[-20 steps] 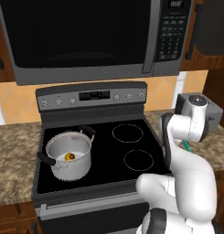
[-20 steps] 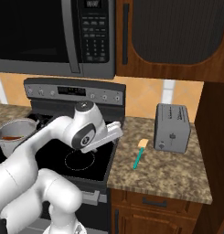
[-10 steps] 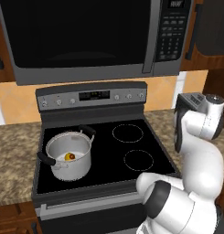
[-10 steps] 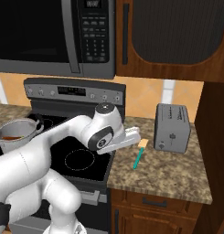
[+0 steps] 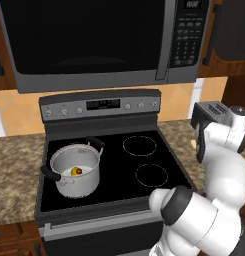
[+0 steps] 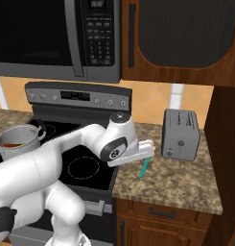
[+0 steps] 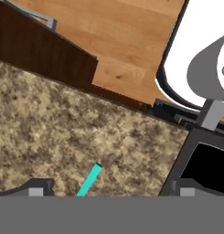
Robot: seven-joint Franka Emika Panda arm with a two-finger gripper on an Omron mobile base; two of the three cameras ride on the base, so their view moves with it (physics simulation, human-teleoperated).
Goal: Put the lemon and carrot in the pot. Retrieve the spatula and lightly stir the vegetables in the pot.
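Spatula (image 6: 145,167), its teal handle lying on the speckled granite counter (image 6: 186,185) between the black stove (image 6: 90,166) and the grey toaster (image 6: 180,134), sits just below the gripper (image 6: 148,148), whose jaws stand wide apart holding nothing, while the steel pot (image 5: 75,170) on the stove's left burner holds the lemon (image 5: 73,171).

The pot (image 5: 75,171) is sitting on the stove's (image 5: 144,190) left front. The spatula (image 6: 145,166) is lying on the desk (image 6: 181,185) right of the stove, before the toaster (image 6: 181,134).
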